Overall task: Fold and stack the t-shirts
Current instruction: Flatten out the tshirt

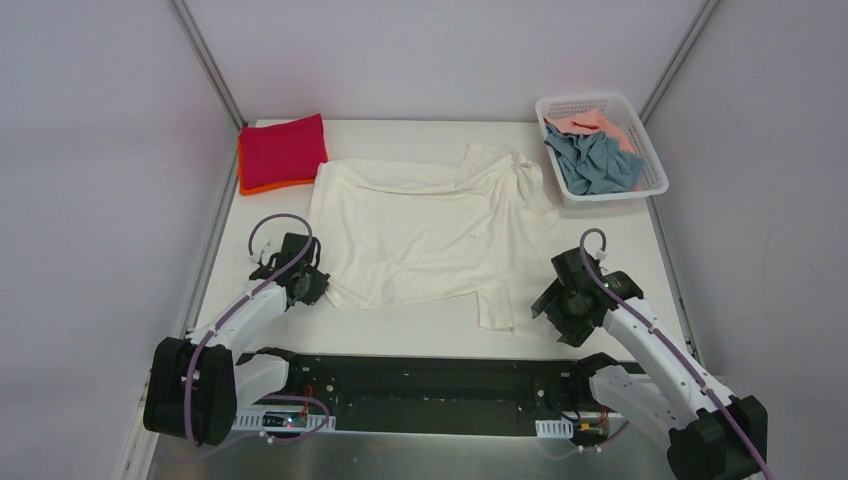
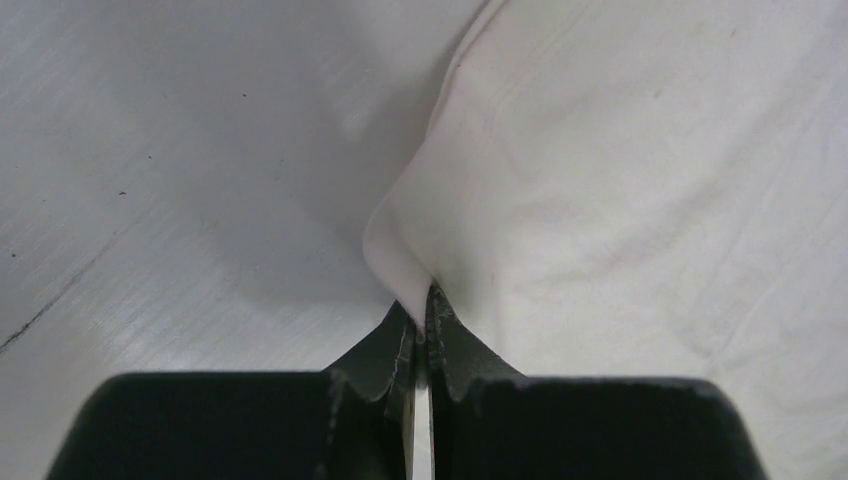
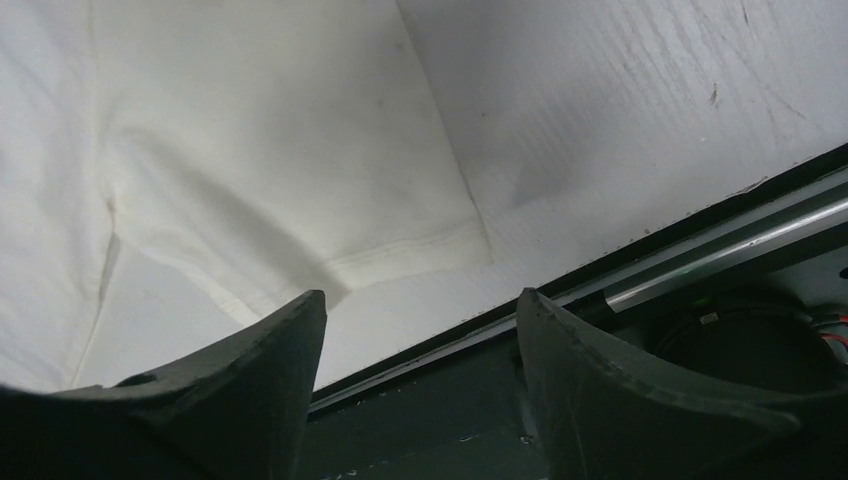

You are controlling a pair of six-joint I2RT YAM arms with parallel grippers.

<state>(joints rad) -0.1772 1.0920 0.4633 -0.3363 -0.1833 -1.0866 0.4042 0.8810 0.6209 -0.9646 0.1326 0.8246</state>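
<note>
Your left gripper is at the near-left corner of the cream-white t-shirt. Its fingers are pressed together with a fold of the hem edge pinched between them, and the cloth is pulled up into a small peak at the tips.

Your right gripper sits at the shirt's near-right side, just off the near sleeve. Its fingers are wide apart with nothing between them. The sleeve cuff lies flat just ahead of the tips, not touching them.

The shirt itself is spread out sideways on the table, hem to the left and neck end to the right, with some wrinkles.

Off its far-left corner, just beside it, you see the crimson red t-shirt folded on top of the orange t-shirt, of which only an edge shows.

Off the far-right side, just beside the neck end, is the white mesh basket. It holds the grey-blue t-shirt, crumpled, with the salmon pink t-shirt behind it.
</note>
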